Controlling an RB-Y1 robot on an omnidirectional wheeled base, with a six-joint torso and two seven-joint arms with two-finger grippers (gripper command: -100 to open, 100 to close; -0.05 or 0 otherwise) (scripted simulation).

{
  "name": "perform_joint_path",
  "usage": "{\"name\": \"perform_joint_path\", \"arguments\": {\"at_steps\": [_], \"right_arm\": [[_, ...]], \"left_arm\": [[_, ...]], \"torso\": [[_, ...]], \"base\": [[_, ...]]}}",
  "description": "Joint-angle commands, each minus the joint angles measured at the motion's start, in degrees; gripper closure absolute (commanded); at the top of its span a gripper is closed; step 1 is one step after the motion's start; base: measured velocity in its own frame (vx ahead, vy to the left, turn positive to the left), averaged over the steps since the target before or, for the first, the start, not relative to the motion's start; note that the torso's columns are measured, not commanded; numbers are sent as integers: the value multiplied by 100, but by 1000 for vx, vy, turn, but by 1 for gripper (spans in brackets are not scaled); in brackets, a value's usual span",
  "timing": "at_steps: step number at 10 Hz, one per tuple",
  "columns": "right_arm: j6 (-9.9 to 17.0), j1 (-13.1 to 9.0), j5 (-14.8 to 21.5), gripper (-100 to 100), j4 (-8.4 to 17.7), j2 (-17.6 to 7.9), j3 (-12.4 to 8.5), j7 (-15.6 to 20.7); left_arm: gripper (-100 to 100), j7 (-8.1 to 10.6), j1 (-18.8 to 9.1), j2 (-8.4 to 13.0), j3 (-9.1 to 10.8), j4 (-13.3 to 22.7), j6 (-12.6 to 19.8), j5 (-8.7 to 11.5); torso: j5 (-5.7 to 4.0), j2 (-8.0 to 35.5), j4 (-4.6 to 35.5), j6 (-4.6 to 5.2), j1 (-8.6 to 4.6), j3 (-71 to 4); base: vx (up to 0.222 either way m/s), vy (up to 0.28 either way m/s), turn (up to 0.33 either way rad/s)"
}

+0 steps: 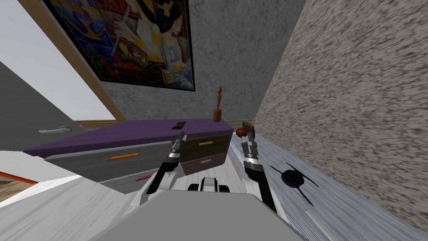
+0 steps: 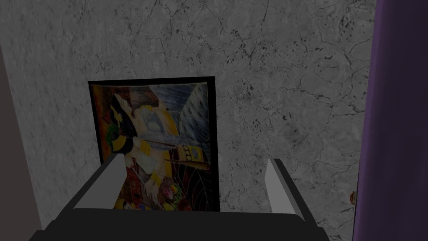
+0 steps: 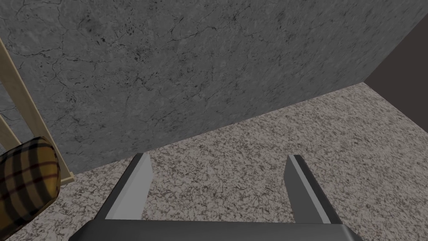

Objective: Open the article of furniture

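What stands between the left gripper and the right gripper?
In the head view, the end of the dresser stands between the left gripper and right gripper: an olive drawer above a purple drawer.

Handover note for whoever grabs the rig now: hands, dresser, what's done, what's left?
Left hand: open, empty, raised in front of the purple-topped dresser, touching nothing.
Right hand: open, empty, raised past the dresser's end, facing the speckled wall.
Dresser: straight ahead; its drawers look shut. The tan handle on the olive drawer is nearest the left hand; the orange handle lies further to my left.
Done: nothing gripped yet.
Left: probably bring a hand to a handle, close on it and pull.
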Motion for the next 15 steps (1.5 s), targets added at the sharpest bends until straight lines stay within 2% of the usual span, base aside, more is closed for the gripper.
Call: {"name": "perform_joint_path", "arguments": {"at_steps": [1, 12, 15], "right_arm": [[0, 0, 0, 0, 0, 0, 0, 0], [0, 0, 0, 0, 0, 0, 0, 0], [0, 0, 0, 0, 0, 0, 0, 0]], "left_arm": [[-100, -30, -103, 45, -9, 387, -38, 77], [-100, -243, -616, 92, -138, 1960, -159, 370], [-100, -335, -831, 81, -193, 2540, -215, 496]], "torso": [[1, 5, 1, 1, 5, 3], [-1, -1, 0, -1, -3, 0], [-1, -4, -1, 0, -3, -2]], "base": [[14, -41, 60], [16, -48, 75], [17, -47, 97]]}}
